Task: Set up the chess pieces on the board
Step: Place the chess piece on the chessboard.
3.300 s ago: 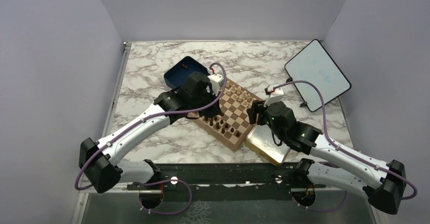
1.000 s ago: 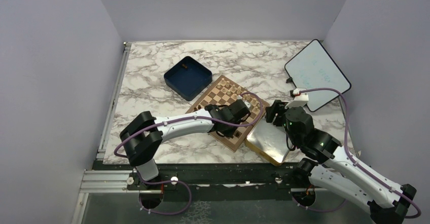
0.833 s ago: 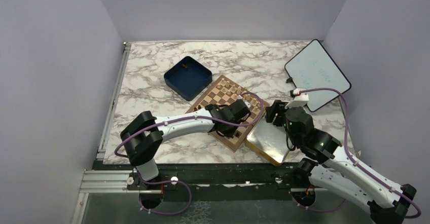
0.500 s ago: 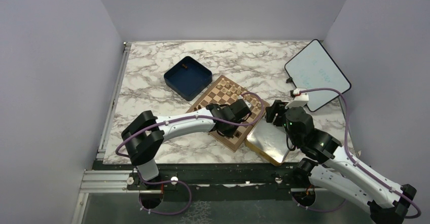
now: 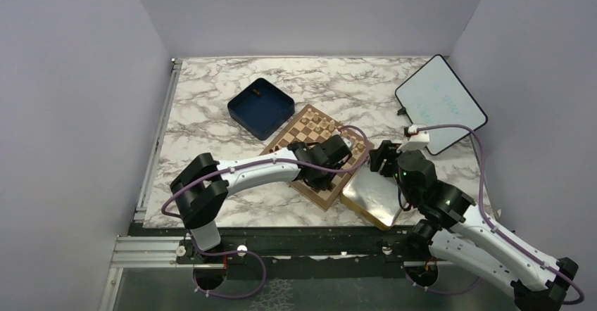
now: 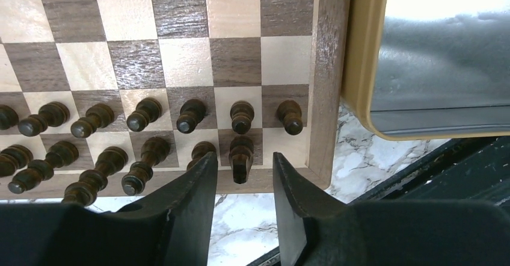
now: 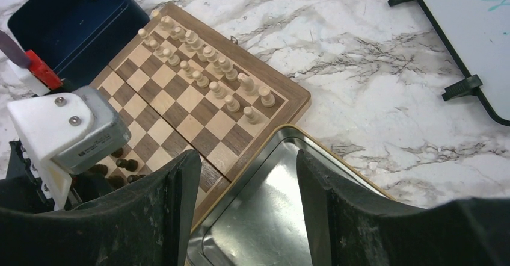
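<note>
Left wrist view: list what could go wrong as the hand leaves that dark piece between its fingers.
1. The left hand is open, but its fingers flank the dark piece closely; a sideways pull-out could topple it.
2. The neighbouring piece sits right by one finger and could get clipped, knocking the packed rows on the board.

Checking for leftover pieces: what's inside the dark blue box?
One small dark piece lies by the far wall of the dark blue box; the rest of its floor looks bare. In the right wrist view the left arm covers one corner.
</note>
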Controlling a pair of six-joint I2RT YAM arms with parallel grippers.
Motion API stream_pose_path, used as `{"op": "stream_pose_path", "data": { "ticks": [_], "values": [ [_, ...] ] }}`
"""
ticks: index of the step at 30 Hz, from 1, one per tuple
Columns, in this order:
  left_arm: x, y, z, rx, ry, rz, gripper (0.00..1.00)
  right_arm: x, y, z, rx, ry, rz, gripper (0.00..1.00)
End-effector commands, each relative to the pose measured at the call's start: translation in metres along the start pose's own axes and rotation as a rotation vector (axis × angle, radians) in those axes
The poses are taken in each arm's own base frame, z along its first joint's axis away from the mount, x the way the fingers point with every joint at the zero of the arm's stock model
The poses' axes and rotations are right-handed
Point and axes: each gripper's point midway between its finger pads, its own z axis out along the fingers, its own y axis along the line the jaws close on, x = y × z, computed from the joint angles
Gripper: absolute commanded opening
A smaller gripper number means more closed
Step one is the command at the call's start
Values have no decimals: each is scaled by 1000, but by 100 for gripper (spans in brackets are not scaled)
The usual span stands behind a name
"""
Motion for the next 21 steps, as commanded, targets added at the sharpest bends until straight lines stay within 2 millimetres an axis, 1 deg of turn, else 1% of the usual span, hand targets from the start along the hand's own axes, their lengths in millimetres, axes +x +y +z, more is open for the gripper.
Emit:
{"op": "stream_pose_path", "data": {
  "ticks": [1,4,6,9,11,14,18,21],
  "values": [
    [-31,-3,-22,16,-130,-22,42,4,-3,-1,3,0,25,65],
    [-46,0,-34,29,-186,-45,43,7,-1,-1,-10,10,29,68],
    [-58,6,-44,31,-229,-63,44,11,3,1,-29,19,24,68],
    [-79,24,-65,0,-311,-84,44,18,9,4,-55,41,18,69],
    [-92,41,-78,-44,-363,-94,46,23,13,6,-76,52,17,71],
    [-105,80,-89,-122,-414,-135,47,23,19,6,-94,57,55,70],
    [-119,143,-98,-226,-458,-220,49,21,31,3,-155,57,95,68],
    [-129,191,-103,-349,-509,-266,50,21,34,2,-181,54,95,68]
  ]
}}
